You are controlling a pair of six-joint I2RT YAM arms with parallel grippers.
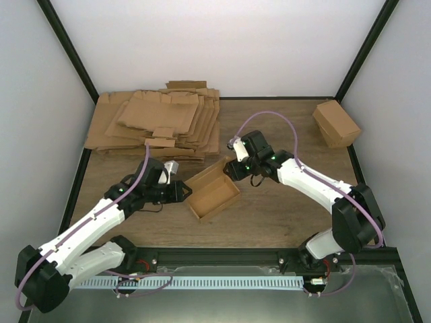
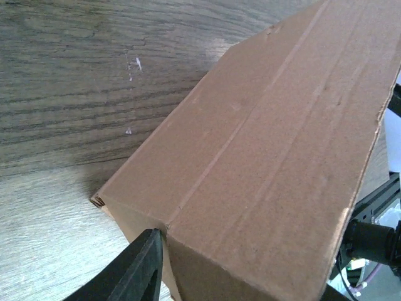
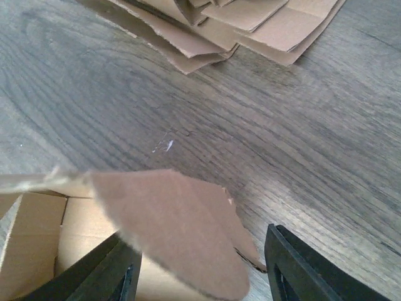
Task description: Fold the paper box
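The paper box [image 1: 213, 190] lies mid-table as a brown open tray, its lid wall standing along the far side. My left gripper [image 1: 182, 192] is at the box's left end. In the left wrist view the box [image 2: 276, 157] fills about half the frame and one dark finger [image 2: 141, 269] touches its near corner; the other finger is hidden behind the cardboard. My right gripper [image 1: 234, 168] is at the box's far right end. In the right wrist view its jaws [image 3: 200, 244] stand wide apart around a rounded flap [image 3: 182, 226], with a gap between the flap and the right finger [image 3: 294, 269].
A thick pile of flat brown sheets [image 1: 158, 124] lies at the back left and also shows in the right wrist view [image 3: 238, 25]. A closed brown cuboid [image 1: 335, 123] sits at the back right. White walls and black frame posts enclose the table.
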